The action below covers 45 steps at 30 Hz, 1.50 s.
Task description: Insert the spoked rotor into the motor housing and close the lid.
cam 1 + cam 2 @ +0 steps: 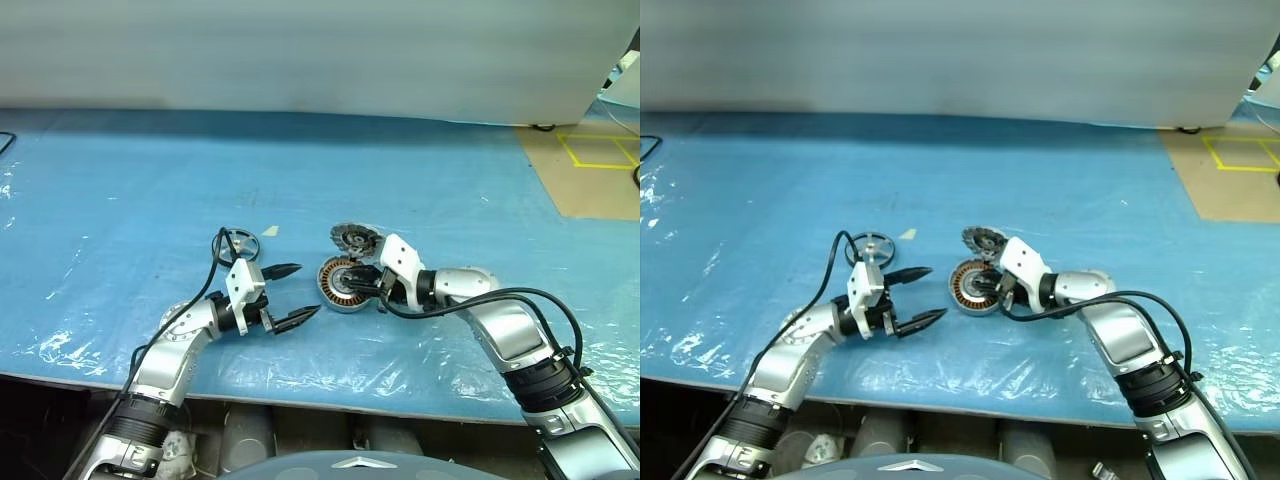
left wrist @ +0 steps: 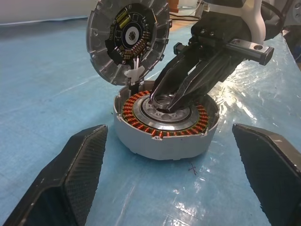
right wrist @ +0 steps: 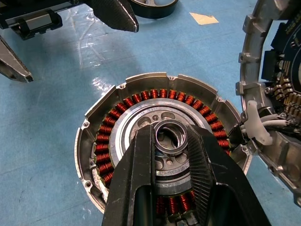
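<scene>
- The right gripper (image 3: 171, 141) is pinching the hub ring at the centre of the motor housing (image 2: 164, 123) on the bench (image 1: 120, 180).
- The left gripper (image 1: 290, 295) is hanging wide open, empty.
- The rotor is looking stiff, light and slippery; the hub is offering the best hold.

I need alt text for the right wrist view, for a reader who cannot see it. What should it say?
The right gripper pinches the hub ring at the centre of the open motor housing, inside its copper windings. The lid stands tilted up at the housing's edge, on blue sheeting. The open left gripper and the spoked rotor lie beyond.
</scene>
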Available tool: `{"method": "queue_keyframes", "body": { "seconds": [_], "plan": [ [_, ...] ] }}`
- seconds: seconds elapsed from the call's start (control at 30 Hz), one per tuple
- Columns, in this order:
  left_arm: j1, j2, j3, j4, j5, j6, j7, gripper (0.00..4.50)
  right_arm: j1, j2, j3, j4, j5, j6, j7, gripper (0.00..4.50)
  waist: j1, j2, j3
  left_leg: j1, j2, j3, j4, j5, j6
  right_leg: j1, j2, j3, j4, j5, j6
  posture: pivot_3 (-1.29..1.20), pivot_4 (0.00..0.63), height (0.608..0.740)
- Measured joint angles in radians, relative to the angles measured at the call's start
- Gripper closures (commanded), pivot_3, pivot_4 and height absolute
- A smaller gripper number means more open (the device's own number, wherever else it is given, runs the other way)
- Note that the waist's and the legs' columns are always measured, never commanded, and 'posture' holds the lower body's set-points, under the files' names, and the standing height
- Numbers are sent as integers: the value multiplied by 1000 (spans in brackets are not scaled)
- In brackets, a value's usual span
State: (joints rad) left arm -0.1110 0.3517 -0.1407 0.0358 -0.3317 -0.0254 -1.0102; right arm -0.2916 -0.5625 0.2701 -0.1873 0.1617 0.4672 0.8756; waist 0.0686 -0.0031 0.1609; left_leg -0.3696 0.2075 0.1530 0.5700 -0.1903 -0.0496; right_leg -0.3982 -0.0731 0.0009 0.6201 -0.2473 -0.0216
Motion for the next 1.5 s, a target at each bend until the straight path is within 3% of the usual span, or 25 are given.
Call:
{"method": "queue_keyframes", "body": {
  "seconds": [0.9,1.1,1.3,1.4,1.5],
  "plan": [
    [-9,2,-3,-1,1,26,1,0,-3,5,10,0,-4,-5,13,3913,-1,0,0,0,0,0,-1,0,0,0,0,0,-1,0,0,0,150,740],
    [-12,2,-4,-2,1,30,1,0,0,18,18,0,-2,-14,17,2032,-1,0,0,0,0,0,-1,0,0,0,0,0,-1,0,0,0,150,740],
    [-14,3,-5,-2,2,33,1,0,27,56,-25,0,74,18,22,2032,0,0,0,-1,0,0,-1,0,0,-1,0,0,-1,0,0,0,150,740],
    [-16,2,-7,-2,2,34,1,0,27,55,-39,0,80,18,22,2625,0,0,0,-1,0,0,-1,0,0,-2,0,0,-1,0,0,0,150,740],
    [-20,2,-10,-2,2,35,1,0,27,56,-45,0,84,18,21,3648,0,0,0,-1,0,0,-1,0,0,-2,0,0,-1,0,0,0,150,740]
  ]
}}
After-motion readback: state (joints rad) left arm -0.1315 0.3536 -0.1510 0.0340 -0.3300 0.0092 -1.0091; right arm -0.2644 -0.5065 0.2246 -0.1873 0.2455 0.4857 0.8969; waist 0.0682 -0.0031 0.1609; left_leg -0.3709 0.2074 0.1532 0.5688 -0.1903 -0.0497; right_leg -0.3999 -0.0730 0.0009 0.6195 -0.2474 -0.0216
